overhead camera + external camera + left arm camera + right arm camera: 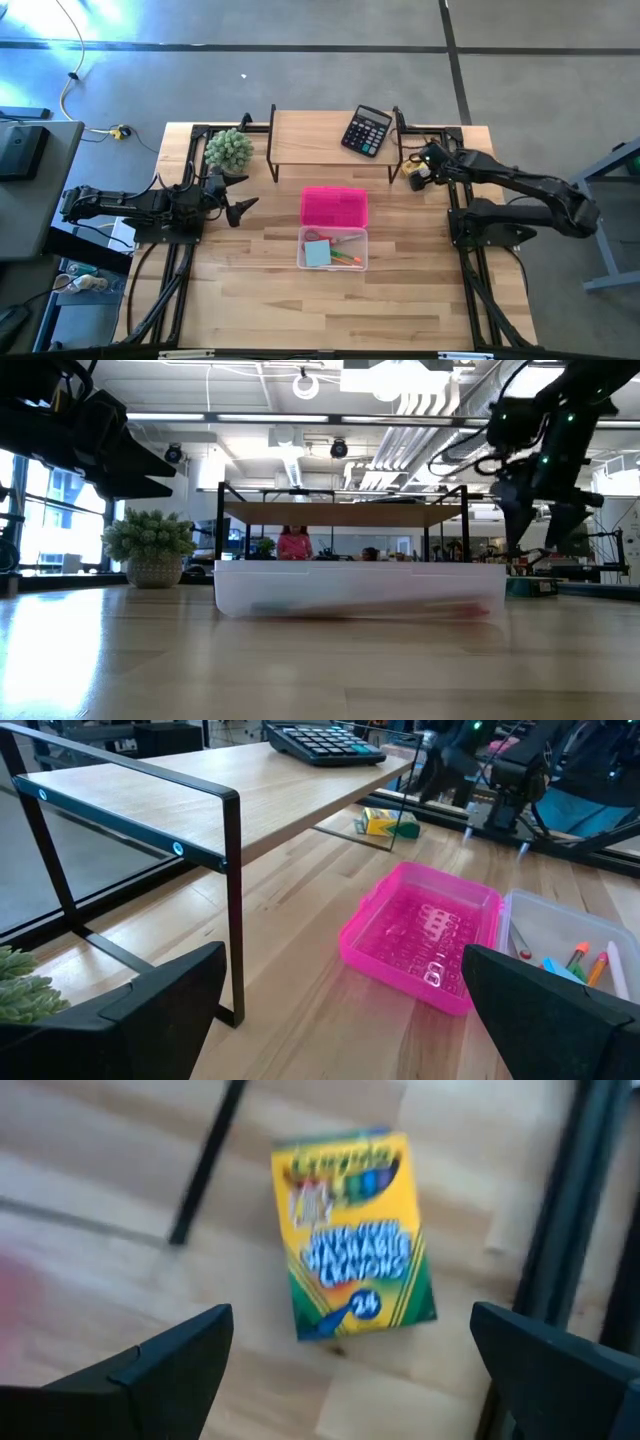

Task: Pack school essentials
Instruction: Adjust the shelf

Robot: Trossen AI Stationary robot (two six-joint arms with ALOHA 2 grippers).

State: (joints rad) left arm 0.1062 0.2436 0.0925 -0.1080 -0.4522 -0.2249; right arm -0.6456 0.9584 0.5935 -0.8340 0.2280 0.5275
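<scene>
At the table's left edge the left gripper waits with its fingers spread wide and nothing between them, just beside the plant, which stands on the table by the left leg of the shelf. The shelf runs across the back of the table, and the calculator lies on its right part. In front of the shelf, at mid-table, the pink lid lies flat, touching the back edge of the clear box. Inside the box the blue notepad sits at the left, with the red scissors behind it and thin pencils to its right; the left wrist view shows more coloured pieces in there, too small to name. From table height the box stands under the shelf's span, its contents only a blur through the wall. At the right, the right gripper hangs over the crayon box, which lies flat on the table beside the shelf's right leg, well apart from the clear box. In the right wrist view the crayon box lies face up between the gripper's widely parted fingers, untouched by either.
</scene>
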